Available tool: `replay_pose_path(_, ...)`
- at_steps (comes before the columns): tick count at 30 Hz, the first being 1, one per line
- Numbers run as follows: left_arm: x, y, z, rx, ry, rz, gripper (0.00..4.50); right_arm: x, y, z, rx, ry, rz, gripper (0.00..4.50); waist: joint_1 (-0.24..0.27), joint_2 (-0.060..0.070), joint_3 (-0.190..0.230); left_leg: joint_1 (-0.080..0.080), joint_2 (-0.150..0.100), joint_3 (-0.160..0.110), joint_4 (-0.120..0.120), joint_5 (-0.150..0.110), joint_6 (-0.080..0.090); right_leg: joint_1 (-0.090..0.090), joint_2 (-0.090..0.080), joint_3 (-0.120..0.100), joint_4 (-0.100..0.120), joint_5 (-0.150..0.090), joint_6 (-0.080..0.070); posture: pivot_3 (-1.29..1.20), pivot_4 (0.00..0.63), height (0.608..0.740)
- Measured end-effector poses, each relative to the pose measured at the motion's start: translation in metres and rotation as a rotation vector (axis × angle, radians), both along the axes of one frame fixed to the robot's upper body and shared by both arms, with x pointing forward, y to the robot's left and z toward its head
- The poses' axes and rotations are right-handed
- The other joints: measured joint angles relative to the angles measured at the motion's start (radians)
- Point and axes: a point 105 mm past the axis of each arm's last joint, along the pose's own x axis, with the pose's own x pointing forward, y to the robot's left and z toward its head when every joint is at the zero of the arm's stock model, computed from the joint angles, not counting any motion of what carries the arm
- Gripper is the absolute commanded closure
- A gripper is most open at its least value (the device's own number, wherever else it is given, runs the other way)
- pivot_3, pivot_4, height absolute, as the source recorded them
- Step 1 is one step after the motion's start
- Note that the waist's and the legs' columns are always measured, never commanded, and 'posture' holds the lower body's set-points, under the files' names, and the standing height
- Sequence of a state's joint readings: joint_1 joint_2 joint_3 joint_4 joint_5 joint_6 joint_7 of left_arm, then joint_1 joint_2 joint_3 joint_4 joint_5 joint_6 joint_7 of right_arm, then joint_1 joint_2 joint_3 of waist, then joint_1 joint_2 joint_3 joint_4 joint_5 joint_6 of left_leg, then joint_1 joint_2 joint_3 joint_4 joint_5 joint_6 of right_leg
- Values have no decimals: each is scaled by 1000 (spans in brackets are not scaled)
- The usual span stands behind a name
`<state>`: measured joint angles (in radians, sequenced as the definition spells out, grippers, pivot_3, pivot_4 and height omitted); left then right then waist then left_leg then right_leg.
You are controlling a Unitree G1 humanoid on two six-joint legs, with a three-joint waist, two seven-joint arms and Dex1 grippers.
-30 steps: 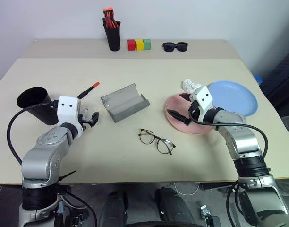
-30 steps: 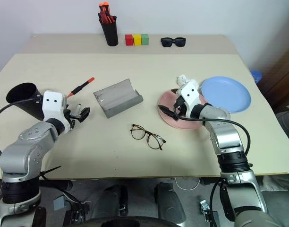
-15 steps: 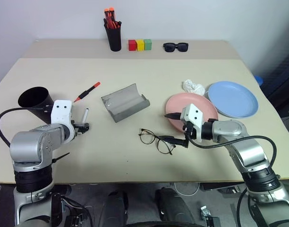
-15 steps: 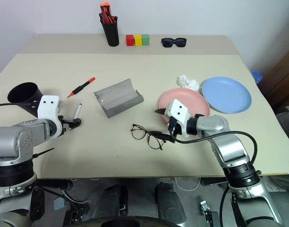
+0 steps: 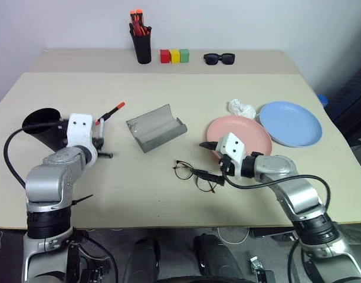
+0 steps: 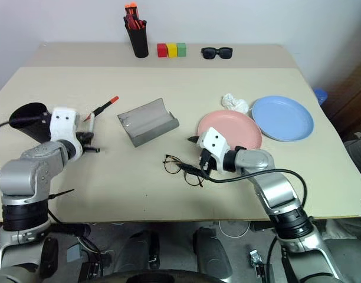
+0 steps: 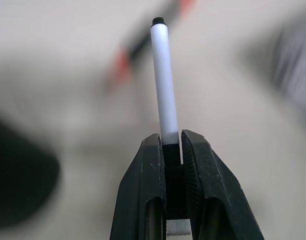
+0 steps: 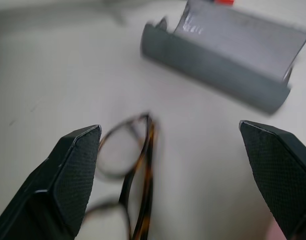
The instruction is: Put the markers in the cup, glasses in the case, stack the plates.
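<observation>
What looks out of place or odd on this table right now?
A crumpled white wad lies beside the pink plate, fitting nothing else there. The grey case lies open and empty, the glasses still on the table. Nothing looks spilled or broken.

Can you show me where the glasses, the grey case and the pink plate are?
glasses (image 5: pixel 195 175): left eye view, on the bridge between the lenses.
grey case (image 5: pixel 156 127): left eye view, on its open curved shell.
pink plate (image 5: pixel 251 131): left eye view, on its bare middle.
</observation>
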<state>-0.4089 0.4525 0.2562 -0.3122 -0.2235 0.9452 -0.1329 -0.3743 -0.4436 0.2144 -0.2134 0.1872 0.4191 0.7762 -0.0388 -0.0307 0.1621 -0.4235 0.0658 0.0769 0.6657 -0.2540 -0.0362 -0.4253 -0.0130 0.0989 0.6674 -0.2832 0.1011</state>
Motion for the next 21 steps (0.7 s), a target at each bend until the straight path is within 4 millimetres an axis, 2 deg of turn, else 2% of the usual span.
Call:
replay_pose_path(2,3,-2,31,-45,-190,7,4450,12,13,8,70,-43,-65,0,1,0,0,0,0,0,0,0,0,0,0,0,0,0,0,0,150,722)
replay_pose_path(5,-1,11,74,-9,-419,101,4450,17,36,23,205,-75,-88,0,-3,0,0,-1,0,0,0,0,0,-1,0,0,0,0,0,0,150,722)
replay_pose_path(7,-8,24,89,49,-517,190,4450,14,46,28,260,-76,-54,0,-2,0,0,-1,0,0,0,0,0,-1,0,0,-1,0,0,0,150,722)
replay_pose_path(10,-14,44,95,99,-580,320,4450,7,61,32,308,-60,22,0,-1,0,0,-1,0,0,0,0,0,-1,0,0,0,0,1,0,150,722)
replay_pose_path(16,-28,70,97,130,-642,476,4450,0,83,35,346,-40,110,0,-1,0,-1,-1,0,0,0,0,0,-1,0,-1,0,0,1,0,150,722)
replay_pose_path(21,-29,79,76,123,-601,508,4450,-4,91,33,349,-27,142,0,0,-1,-1,-1,0,0,0,0,0,-1,0,-1,0,0,1,0,150,722)
